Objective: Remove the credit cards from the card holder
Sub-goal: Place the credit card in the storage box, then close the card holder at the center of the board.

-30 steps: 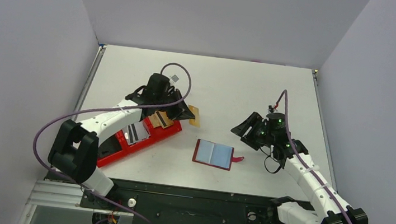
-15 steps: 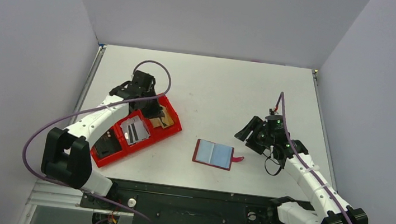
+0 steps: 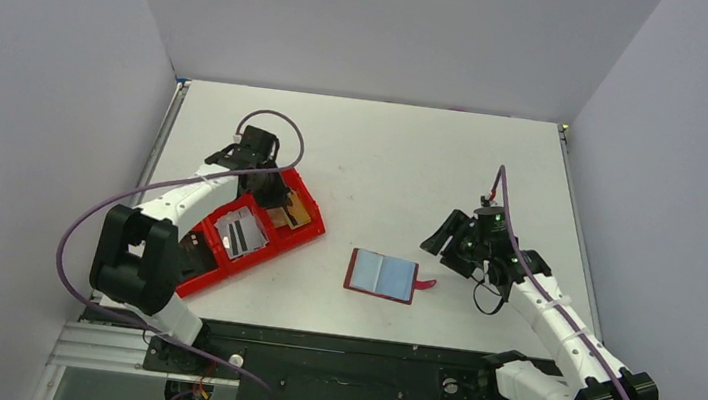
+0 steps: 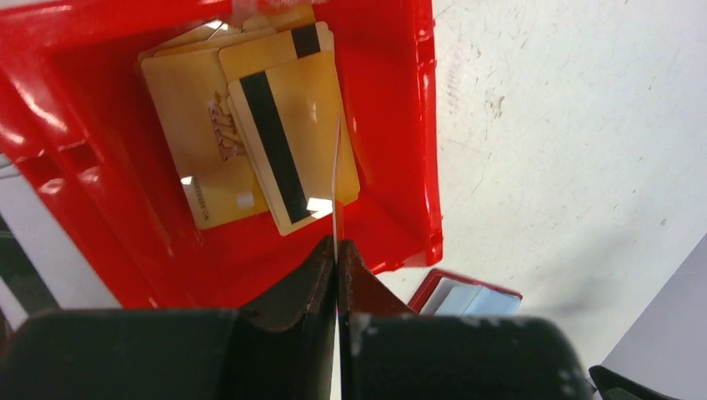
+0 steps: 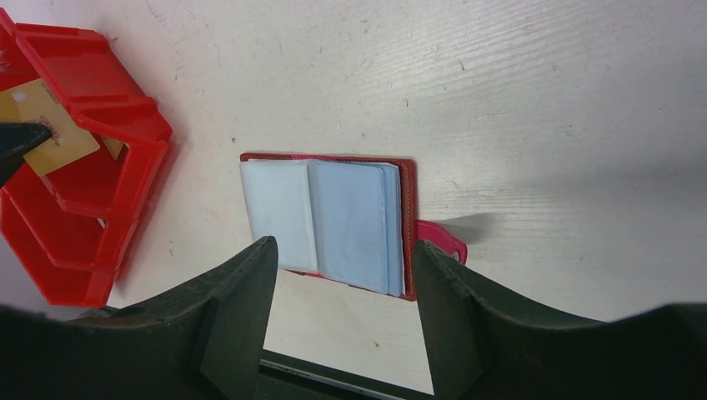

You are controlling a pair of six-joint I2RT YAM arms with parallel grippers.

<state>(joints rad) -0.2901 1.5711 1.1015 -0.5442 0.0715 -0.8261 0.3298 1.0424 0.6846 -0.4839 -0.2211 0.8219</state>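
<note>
Several credit cards [image 4: 250, 142] already lie in the red tray [image 4: 400, 108]: tan-gold ones stacked in its end compartment, silver-grey ones [image 3: 240, 234] in the next. One more card [image 4: 336, 179], seen edge-on, is clenched in the left pincer [image 4: 336, 250] just above the tan-gold stack, not yet dropped. The card holder [image 5: 333, 221] lies open on the table [image 3: 414, 167], well apart from the tray, beneath the right pincer [image 5: 340, 250], whose jaws stand spread wide and hold nothing. Its visible pale sleeves [image 5: 279, 212] look empty, though the pages underneath are hidden — so the task seems nearly done, with this card to release and the remaining sleeves to check.
</note>
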